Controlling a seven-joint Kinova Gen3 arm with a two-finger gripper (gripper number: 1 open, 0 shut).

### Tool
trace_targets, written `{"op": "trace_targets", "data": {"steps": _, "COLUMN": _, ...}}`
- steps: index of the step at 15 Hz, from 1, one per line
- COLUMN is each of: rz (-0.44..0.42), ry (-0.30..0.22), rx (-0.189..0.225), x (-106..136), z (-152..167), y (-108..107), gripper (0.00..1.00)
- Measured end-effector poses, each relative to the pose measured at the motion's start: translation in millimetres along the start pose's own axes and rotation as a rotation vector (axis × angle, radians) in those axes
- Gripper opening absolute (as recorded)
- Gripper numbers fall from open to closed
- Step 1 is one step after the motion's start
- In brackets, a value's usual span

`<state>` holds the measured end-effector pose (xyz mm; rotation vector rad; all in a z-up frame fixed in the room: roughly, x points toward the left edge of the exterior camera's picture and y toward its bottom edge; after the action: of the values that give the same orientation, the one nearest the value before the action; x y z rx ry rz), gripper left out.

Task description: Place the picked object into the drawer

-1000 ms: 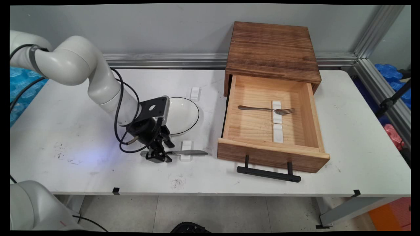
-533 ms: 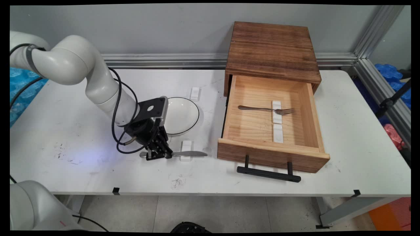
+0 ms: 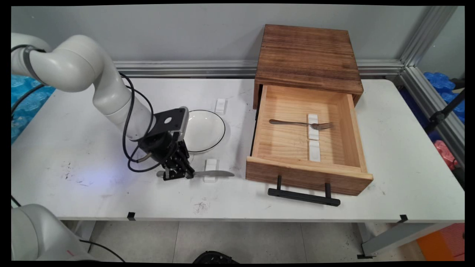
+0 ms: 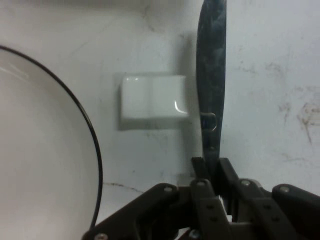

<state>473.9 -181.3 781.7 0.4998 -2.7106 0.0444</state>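
Observation:
My gripper (image 3: 178, 175) stands low over the white table, shut on the handle of a metal table knife (image 3: 217, 173). The blade points right, toward the drawer, and crosses a small white rest (image 3: 210, 164). In the hand view the knife (image 4: 211, 75) runs straight up from my gripper (image 4: 210, 167), with the white rest (image 4: 152, 96) just to its left. I cannot tell whether the blade touches the rest. A white bowl with a dark rim (image 3: 204, 129) lies just behind the gripper, and its rim (image 4: 92, 150) fills the left of the hand view.
A wooden cabinet (image 3: 308, 55) stands at the back right, its drawer (image 3: 308, 175) pulled out with a black handle (image 3: 302, 195). In the drawer a fork (image 3: 300, 123) lies across one of two white rests (image 3: 314, 152). Another white rest (image 3: 220, 105) sits behind the bowl.
The fingers closed on the knife handle, and the hand drew slightly left and back. The knife shifted a little left with it.

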Motion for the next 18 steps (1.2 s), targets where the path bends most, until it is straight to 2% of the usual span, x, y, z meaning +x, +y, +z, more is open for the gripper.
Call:
{"op": "trace_targets", "data": {"steps": 11, "rz": 0.045, "ry": 0.028, "rx": -0.036, "x": 14, "z": -48, "y": 7, "gripper": 0.0}}
{"op": "trace_targets", "data": {"steps": 18, "rz": 0.077, "ry": 0.054, "rx": -0.063, "x": 33, "z": -86, "y": 0, "gripper": 0.0}}
